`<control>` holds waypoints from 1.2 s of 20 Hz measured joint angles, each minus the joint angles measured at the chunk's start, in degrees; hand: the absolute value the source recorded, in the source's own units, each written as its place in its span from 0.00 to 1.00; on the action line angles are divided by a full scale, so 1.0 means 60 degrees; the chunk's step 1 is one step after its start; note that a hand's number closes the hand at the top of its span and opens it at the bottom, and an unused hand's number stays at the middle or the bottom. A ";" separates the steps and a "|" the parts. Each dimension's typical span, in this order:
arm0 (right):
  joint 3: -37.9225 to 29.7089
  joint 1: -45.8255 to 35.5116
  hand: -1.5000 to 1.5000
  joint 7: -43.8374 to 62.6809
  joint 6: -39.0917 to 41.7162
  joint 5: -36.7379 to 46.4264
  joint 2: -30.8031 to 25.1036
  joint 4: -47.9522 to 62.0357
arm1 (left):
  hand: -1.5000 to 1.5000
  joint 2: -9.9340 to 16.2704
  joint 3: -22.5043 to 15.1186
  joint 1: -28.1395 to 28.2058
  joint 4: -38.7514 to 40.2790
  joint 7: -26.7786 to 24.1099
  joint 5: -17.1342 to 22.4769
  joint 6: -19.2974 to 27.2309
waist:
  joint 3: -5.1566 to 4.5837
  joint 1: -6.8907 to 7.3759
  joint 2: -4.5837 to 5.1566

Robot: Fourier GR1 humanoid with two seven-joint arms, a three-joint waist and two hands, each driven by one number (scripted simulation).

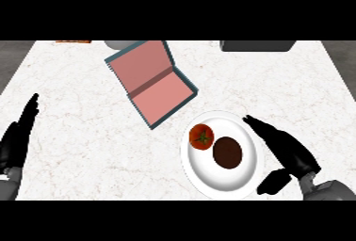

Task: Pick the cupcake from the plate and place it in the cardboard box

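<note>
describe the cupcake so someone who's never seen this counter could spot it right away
Find the white plate near the counter's front edge, beside the right hand. Two things sit on it: a red tomato with a green stem, and just to its right the cupcake. The cupcake is the dark brown round one, bigger than the tomato.

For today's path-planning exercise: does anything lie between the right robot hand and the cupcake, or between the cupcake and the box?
Nothing visible blocks the right robot hand; it sits beside the cupcake at the plate's right edge. A tomato shares the plate, up and left of the cupcake, roughly on the line towards the box.
</note>
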 measured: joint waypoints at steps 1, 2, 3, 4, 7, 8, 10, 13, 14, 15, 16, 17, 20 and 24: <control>0.0089 -0.0124 0.00 0.0335 0.0154 0.0125 0.0134 -0.0058 | 0.50 0.0065 0.0109 0.0013 -0.0071 0.0082 0.0040 -0.0114 | 0.0001 -0.0002 0.0000; 0.0146 -0.0282 0.00 0.0448 0.0215 0.0296 0.0287 0.0200 | 0.50 -0.0008 0.0108 0.0019 -0.0127 0.0125 -0.0038 -0.0093 | 0.0002 0.0002 -0.0002; 0.0173 -0.0445 0.00 0.0605 0.0341 0.0422 0.0455 0.0335 | 0.50 0.0001 0.0218 -0.0005 -0.0078 0.0097 -0.0060 -0.0192 | 0.0004 -0.0003 0.0001; 0.0095 -0.0535 0.00 0.0698 0.0500 0.0516 0.0561 0.0362 | 0.50 -0.0101 0.0304 -0.0045 0.0057 0.0013 -0.0155 -0.0251 | 0.0007 -0.0014 0.0001; -0.0013 -0.0785 0.00 0.0635 0.0672 0.0922 0.0979 0.0843 | 0.50 -0.0313 0.0438 -0.0093 -0.0143 0.0310 -0.0428 -0.0363 | 0.0006 -0.0024 -0.0001; -0.0090 -0.0898 0.00 0.0646 0.0811 0.1004 0.1090 0.0941 | 0.50 -0.0408 0.0455 -0.0069 -0.0266 0.0408 -0.0563 -0.0353 | 0.0009 -0.0025 0.0000; -0.0120 -0.0871 0.00 0.0865 0.0980 0.1201 0.1343 0.0785 | 0.50 -0.0366 0.0705 0.0034 -0.0493 0.0553 -0.0618 -0.0560 | 0.0009 -0.0030 -0.0004; -0.0261 -0.0719 0.00 0.0741 0.1132 0.1525 0.1603 0.0774 | 0.50 -0.0532 0.1039 -0.0096 -0.0339 0.0532 -0.0826 -0.0851 | 0.0009 -0.0047 -0.0004; -0.0331 -0.0692 0.00 0.0767 0.1182 0.1578 0.1699 0.0718 | 0.50 -0.0570 0.1075 0.0060 -0.0582 0.0621 -0.0928 -0.0874 | 0.0010 -0.0044 -0.0005; -0.0315 -0.0577 0.00 0.0741 0.1186 0.1680 0.1799 0.0620 | 0.50 -0.0665 0.1152 0.0017 -0.0479 0.0556 -0.1012 -0.0913 | 0.0009 -0.0050 -0.0006; -0.0317 -0.0474 0.00 0.0583 0.1163 0.1743 0.1844 0.0644 | 0.50 -0.0639 0.1306 0.0077 -0.0435 0.0454 -0.0994 -0.1031 | 0.0008 -0.0050 -0.0006; -0.0308 -0.0483 0.00 0.0529 0.1174 0.1812 0.1976 0.0649 | 0.50 -0.0707 0.1365 0.0007 -0.0381 0.0469 -0.1058 -0.1072 | 0.0009 -0.0053 -0.0004; -0.0383 -0.0347 0.00 0.0388 0.1399 0.1833 0.2146 0.0367 | 0.50 -0.0955 0.1417 0.0193 -0.0451 0.0351 -0.1336 -0.1090 | 0.0009 -0.0054 -0.0006; -0.0320 -0.0313 0.00 0.0293 0.1514 0.2063 0.2544 0.0143 | 0.50 -0.1159 0.1599 0.0076 -0.0381 0.0360 -0.1628 -0.1209 | 0.0010 -0.0059 -0.0005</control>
